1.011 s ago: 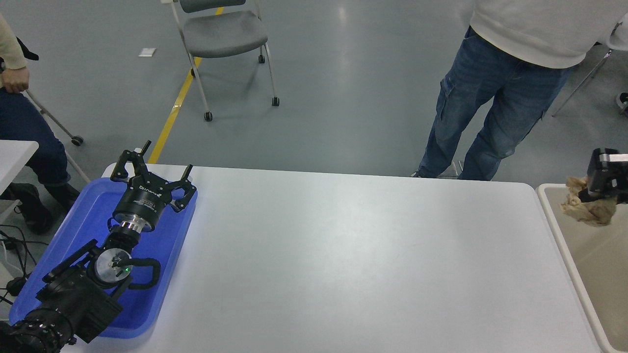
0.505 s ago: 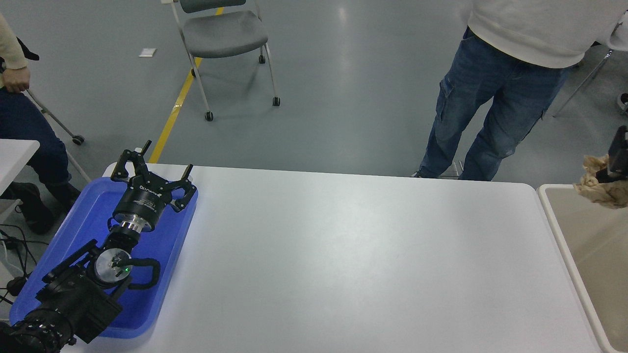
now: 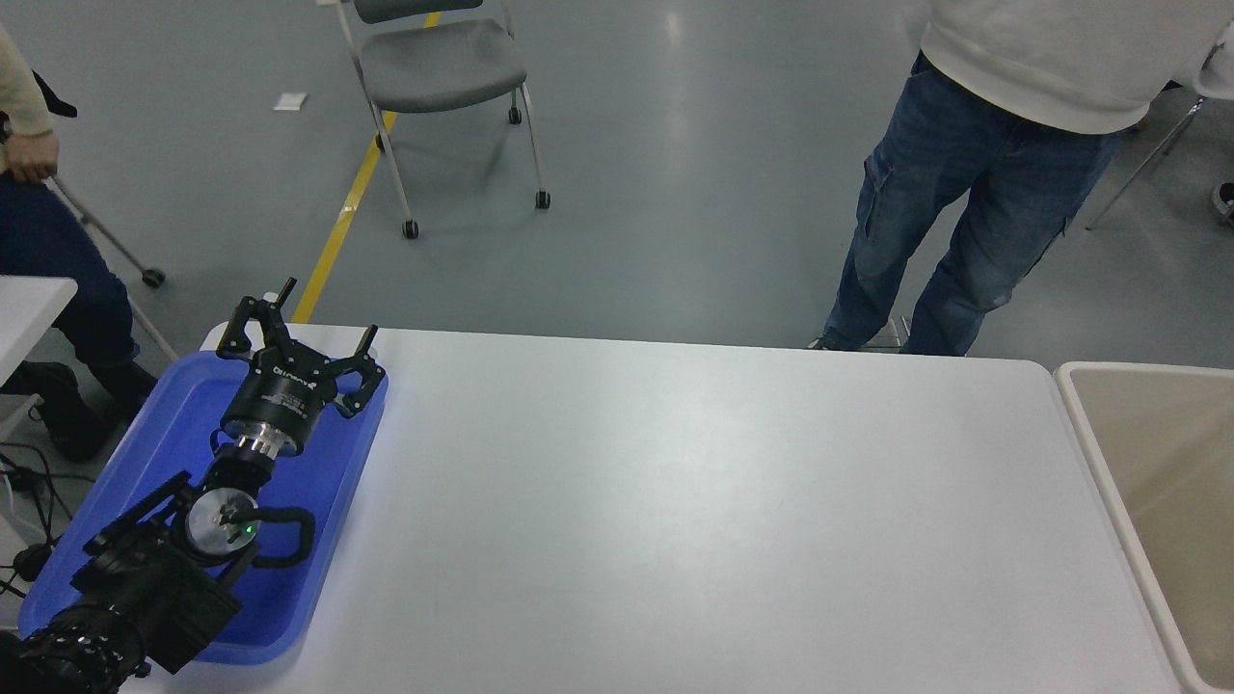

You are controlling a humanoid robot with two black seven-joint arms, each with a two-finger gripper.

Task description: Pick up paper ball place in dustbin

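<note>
The beige dustbin (image 3: 1099, 439) stands at the table's right end, partly cut off by the picture's right edge; the part of its inside that shows holds nothing. The paper ball is out of view. My right gripper and arm are out of view. My left gripper (image 3: 307, 321) is parked open and empty over the far end of the blue tray (image 3: 318, 501) at the lower left.
The white table (image 3: 675, 501) fills the middle. A person in jeans (image 3: 964, 202) stands at its far right side. A grey chair (image 3: 439, 67) stands behind. Another person (image 3: 39, 251) sits at the far left beside a second table.
My right gripper, shut on the paper ball above the dustbin's far corner, moved right out of the picture, taking the ball with it. The left arm has not moved.
</note>
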